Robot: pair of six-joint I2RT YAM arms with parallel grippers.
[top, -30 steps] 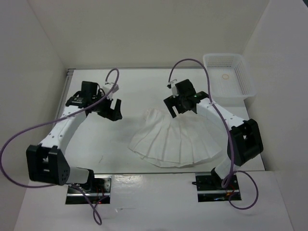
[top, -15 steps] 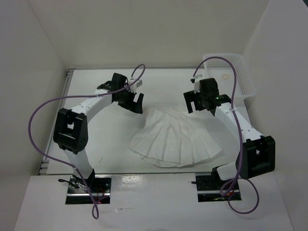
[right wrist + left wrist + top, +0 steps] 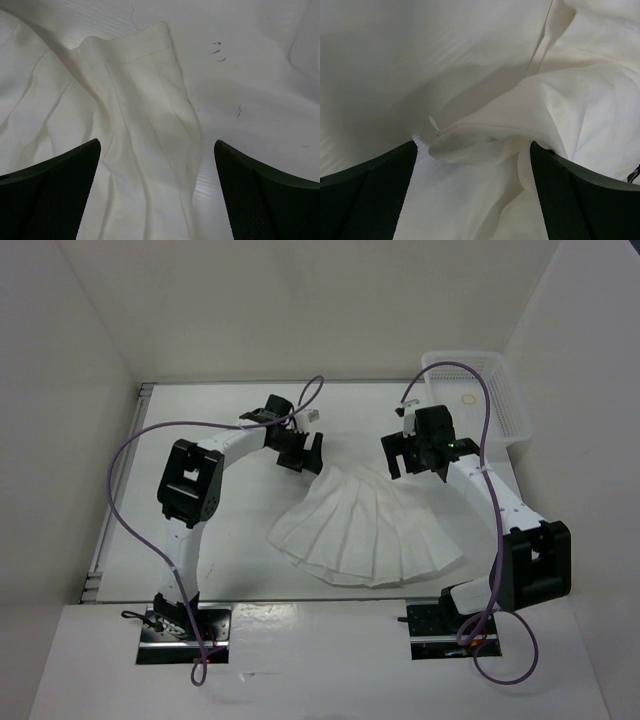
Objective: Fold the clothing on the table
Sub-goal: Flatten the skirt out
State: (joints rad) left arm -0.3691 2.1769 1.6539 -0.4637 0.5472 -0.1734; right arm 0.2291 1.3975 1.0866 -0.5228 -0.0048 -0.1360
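Observation:
The clothing, a white pleated skirt [image 3: 365, 530], lies fanned out flat on the table [image 3: 220, 530], waistband at the far side and hem toward the arm bases. My left gripper [image 3: 301, 454] hovers at the waistband's left end. In the left wrist view the left gripper [image 3: 472, 145] is open, and the rumpled skirt corner [image 3: 560, 105] lies between its black fingers [image 3: 365, 195]. My right gripper [image 3: 417, 454] is over the waistband's right end. It stands open [image 3: 157, 143] over the skirt's corner [image 3: 145, 120], touching nothing.
A white perforated basket [image 3: 500, 405] stands at the table's far right corner with a small ring inside. White walls close in the table on the left, back and right. Purple cables loop off both arms. Small dark marks dot the table [image 3: 235, 110].
My left arm has swung right from the table's left side to the waistband's left end. My right gripper shifted right to the waistband's other end, then held still. Both stayed open.

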